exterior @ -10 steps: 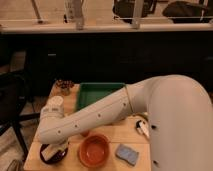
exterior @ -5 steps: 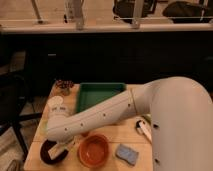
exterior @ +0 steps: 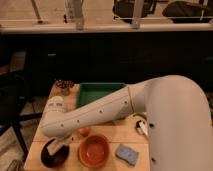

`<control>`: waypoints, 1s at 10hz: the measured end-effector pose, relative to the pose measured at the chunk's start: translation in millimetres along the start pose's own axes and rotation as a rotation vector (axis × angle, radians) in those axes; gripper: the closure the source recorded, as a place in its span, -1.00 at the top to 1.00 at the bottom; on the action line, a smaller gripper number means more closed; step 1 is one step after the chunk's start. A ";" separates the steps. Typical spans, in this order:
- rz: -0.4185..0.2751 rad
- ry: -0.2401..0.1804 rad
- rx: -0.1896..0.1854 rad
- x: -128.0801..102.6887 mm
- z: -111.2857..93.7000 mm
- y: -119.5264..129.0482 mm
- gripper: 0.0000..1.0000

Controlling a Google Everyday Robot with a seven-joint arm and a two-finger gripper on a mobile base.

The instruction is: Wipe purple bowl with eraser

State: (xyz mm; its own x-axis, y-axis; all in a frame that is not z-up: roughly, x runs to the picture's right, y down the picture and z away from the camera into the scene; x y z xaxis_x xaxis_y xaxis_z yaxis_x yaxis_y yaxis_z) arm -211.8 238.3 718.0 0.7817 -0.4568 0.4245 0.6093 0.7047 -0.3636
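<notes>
The purple bowl (exterior: 51, 155) sits at the front left corner of the wooden table, dark and glossy. My gripper (exterior: 63, 144) hangs from the white arm's wrist and reaches down into the bowl's right side. The arm sweeps in from the right across the table's middle. I cannot make out the eraser; it is hidden at the gripper or behind the wrist.
An orange bowl (exterior: 94, 150) stands just right of the purple one, with a blue-grey sponge (exterior: 127, 154) further right. A green tray (exterior: 98, 91) lies at the back, a white brush (exterior: 142, 127) at the right, a small orange item (exterior: 84, 131) under the arm, and a potted plant at the back left.
The wrist has shifted slightly back and forth above the purple bowl. The bowl and the other objects have stayed in place.
</notes>
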 end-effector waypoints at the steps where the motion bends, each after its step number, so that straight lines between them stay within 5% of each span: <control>1: -0.014 -0.002 0.012 -6.0 -4.2 -4.7 -1.00; 7: -0.068 -0.040 0.040 -41.0 -16.5 3.7 -1.00; 10: -0.040 -0.058 0.038 -32.8 -15.0 19.0 -1.00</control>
State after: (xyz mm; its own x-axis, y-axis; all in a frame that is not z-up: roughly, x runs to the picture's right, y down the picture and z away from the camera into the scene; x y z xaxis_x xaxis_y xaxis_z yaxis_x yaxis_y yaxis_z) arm -223.9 258.5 684.8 0.7471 -0.4540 0.4856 0.6337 0.7071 -0.3137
